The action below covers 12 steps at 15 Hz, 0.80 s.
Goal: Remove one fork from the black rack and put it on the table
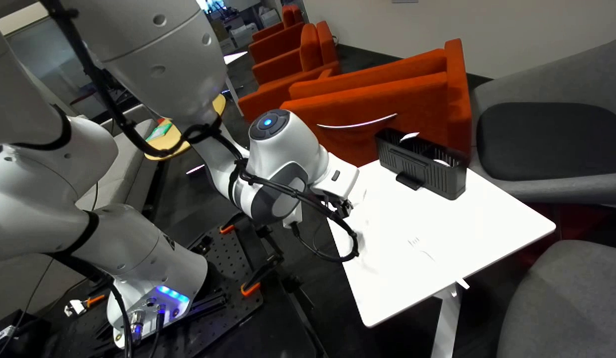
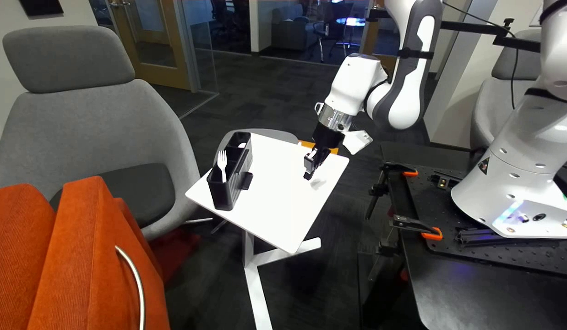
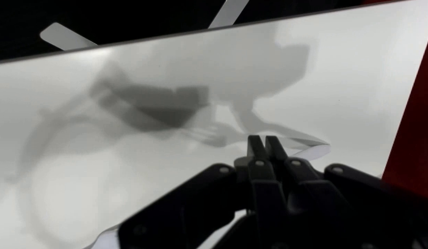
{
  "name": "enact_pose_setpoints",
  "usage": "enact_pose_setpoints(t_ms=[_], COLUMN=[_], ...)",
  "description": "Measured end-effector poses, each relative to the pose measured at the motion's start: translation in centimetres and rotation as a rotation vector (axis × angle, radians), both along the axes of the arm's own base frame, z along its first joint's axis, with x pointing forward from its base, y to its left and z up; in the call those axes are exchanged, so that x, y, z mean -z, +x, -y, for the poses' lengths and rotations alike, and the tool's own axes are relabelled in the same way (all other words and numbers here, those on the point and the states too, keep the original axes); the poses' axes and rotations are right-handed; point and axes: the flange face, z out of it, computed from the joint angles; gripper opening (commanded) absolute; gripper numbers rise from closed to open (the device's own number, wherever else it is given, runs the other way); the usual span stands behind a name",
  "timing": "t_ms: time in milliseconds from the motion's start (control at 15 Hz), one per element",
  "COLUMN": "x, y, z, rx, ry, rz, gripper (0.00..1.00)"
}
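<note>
The black rack (image 1: 422, 169) stands upright at one edge of the white table (image 1: 467, 228). In an exterior view the rack (image 2: 223, 196) holds a white fork (image 2: 222, 160), tines up; other white utensil tips show inside. My gripper (image 3: 263, 137) is nearly closed on another white fork (image 3: 314, 152). This fork is tilted; one end reaches down and meets its shadow on the tabletop (image 3: 355, 103). Its middle is hidden by the fingers. In the exterior views my gripper (image 1: 344, 206) is low over the table, away from the rack; it also shows here (image 2: 308, 174).
A grey chair (image 2: 95, 119) and an orange chair (image 2: 86, 256) stand close to the table on the rack's side. The robot's black base table (image 2: 471, 293) with orange-tipped clamps (image 2: 430, 233) is across a gap. A cable (image 1: 338, 258) loops beside the wrist.
</note>
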Motion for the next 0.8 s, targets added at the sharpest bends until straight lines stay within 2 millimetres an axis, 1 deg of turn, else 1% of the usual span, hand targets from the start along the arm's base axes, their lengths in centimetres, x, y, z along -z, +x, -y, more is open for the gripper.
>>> enact_pose_setpoints(t_ms=[133, 200, 333, 533, 600, 800], x=[0.4, 0.5, 0.2, -1.2, -1.9, -4.5], y=[0.4, 0.7, 1.3, 2.4, 2.7, 3.7], z=[0.7, 0.7, 0.2, -1.1, -1.4, -1.9], rx=[-0.015, -0.029, -0.060, -0.106, -0.120, -0.161], ry=[0.020, 0.026, 0.030, 0.025, 0.016, -0.040], rz=[0.001, -0.007, -0.031, -0.063, -0.072, -0.102], gripper=[0.50, 0.58, 0.73, 0.95, 0.99, 1.00])
